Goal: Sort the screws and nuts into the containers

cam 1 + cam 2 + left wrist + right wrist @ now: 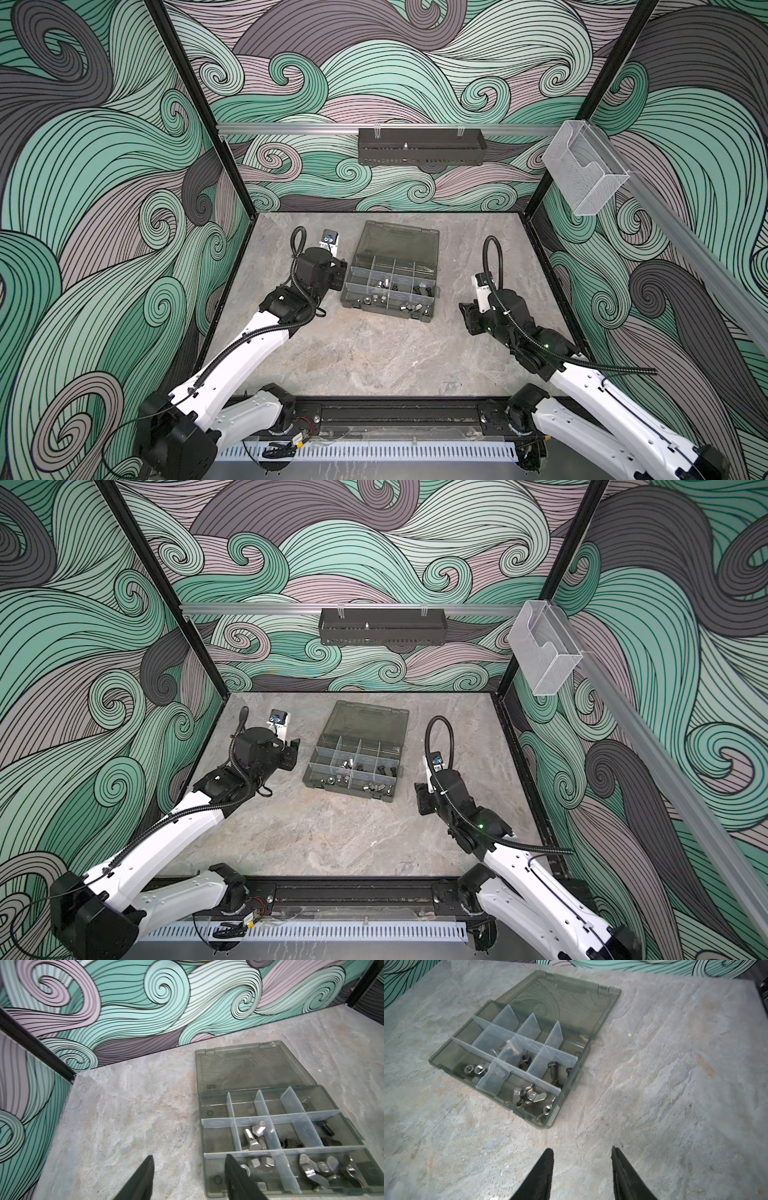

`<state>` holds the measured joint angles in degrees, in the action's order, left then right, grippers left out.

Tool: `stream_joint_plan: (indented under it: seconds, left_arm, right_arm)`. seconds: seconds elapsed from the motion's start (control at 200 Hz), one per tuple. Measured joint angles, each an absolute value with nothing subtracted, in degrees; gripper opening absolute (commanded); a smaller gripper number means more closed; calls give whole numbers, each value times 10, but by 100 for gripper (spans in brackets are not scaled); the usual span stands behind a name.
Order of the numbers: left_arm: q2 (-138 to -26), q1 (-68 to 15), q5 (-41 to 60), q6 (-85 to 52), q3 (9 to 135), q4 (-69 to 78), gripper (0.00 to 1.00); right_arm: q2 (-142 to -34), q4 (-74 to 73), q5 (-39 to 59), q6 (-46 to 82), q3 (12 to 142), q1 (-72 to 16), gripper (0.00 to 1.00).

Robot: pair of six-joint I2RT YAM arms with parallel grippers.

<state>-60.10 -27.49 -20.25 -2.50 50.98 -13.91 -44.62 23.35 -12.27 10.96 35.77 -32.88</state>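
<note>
Organiser case (382, 312) sits near the centre of the grey surface (374, 365), with its lid (399, 243) lying flat open toward 12 o'clock.

- Middle row of cells (264, 1103): 1 holds silver screws (252, 1136), the next black nuts (524, 1060), and the 3 o'clock end black screws (553, 1070).
- Near row: silver hex nuts (475, 1069) at the 9 o'clock side, wing nuts (529, 1095) at the 3 o'clock side.
- Left tool (189, 1156): at 9 o'clock of the case, well above the surface, clear of the case. Fingers apart, nothing between.
- Right tool (581, 1148): at 4 o'clock of the case, clear of it, over bare surface. Fingers apart, empty.
</note>
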Motion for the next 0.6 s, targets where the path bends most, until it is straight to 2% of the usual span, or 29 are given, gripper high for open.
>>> stream_joint_plan:
  seconds: [0.13, 0.15, 0.17, 0.185, 0.4, 0.6]
  left_arm:
    - [-569, -253, -238, -27, 481, -112, 80]
    - [-566, -250, -245, -27, 476, -106, 86]
    - [-562, -247, -249, -28, 471, -100, 97]
    - [-560, -243, -255, -25, 467, -97, 98]
    - [-550, -194, -300, -31, 423, -52, 99]
    - [-563, -123, -313, -26, 363, 16, 99]
  right_arm:
    - [-457, 189, -148, 74, 358, -310, 61]
    - [-458, 181, -152, 71, 357, -306, 62]
    - [-458, 175, -156, 65, 357, -303, 64]
    - [-458, 167, -159, 63, 356, -300, 66]
    - [-458, 90, -194, 37, 326, -242, 99]
    - [-462, 3, -215, 29, 274, -172, 99]
